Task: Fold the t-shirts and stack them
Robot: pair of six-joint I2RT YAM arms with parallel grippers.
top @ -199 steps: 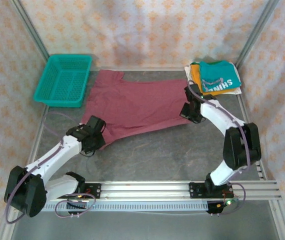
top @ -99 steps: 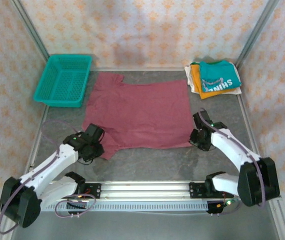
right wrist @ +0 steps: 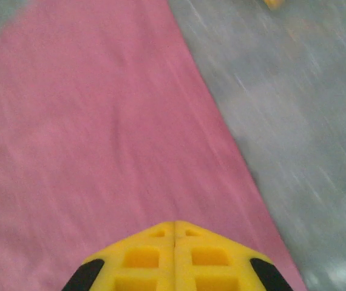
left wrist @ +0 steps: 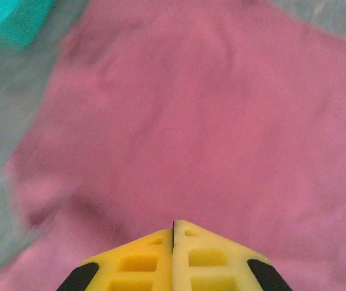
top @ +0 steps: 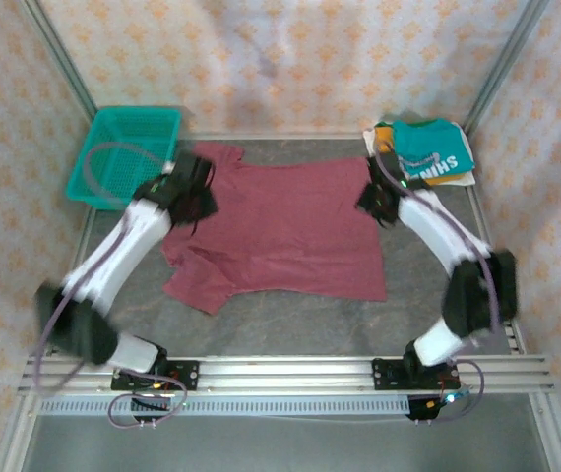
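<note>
A maroon t-shirt (top: 280, 231) lies spread flat in the middle of the table, its print not showing. My left gripper (top: 200, 189) hovers over its far left shoulder, and in the left wrist view the left gripper (left wrist: 173, 223) is shut with nothing between its yellow fingers above the maroon t-shirt (left wrist: 185, 121). My right gripper (top: 375, 192) is over the shirt's far right corner. The right wrist view has the right gripper (right wrist: 175, 223) shut and empty above the maroon t-shirt (right wrist: 88, 139), near its right edge. A folded stack at the back right holds the teal t-shirt (top: 430, 147) over the orange-yellow t-shirt (top: 387, 140) and the cream t-shirt (top: 370, 138).
A teal mesh basket (top: 123, 147) stands at the back left, close to my left arm. Metal frame posts and patterned cloth walls enclose the table. Bare grey table (top: 290, 320) runs between the shirt's near hem and the rail at the front.
Both grippers left the shirt's near edge and swung back over its far corners. The shirt's near hem now lies flat, closer to the front than a second ago.
</note>
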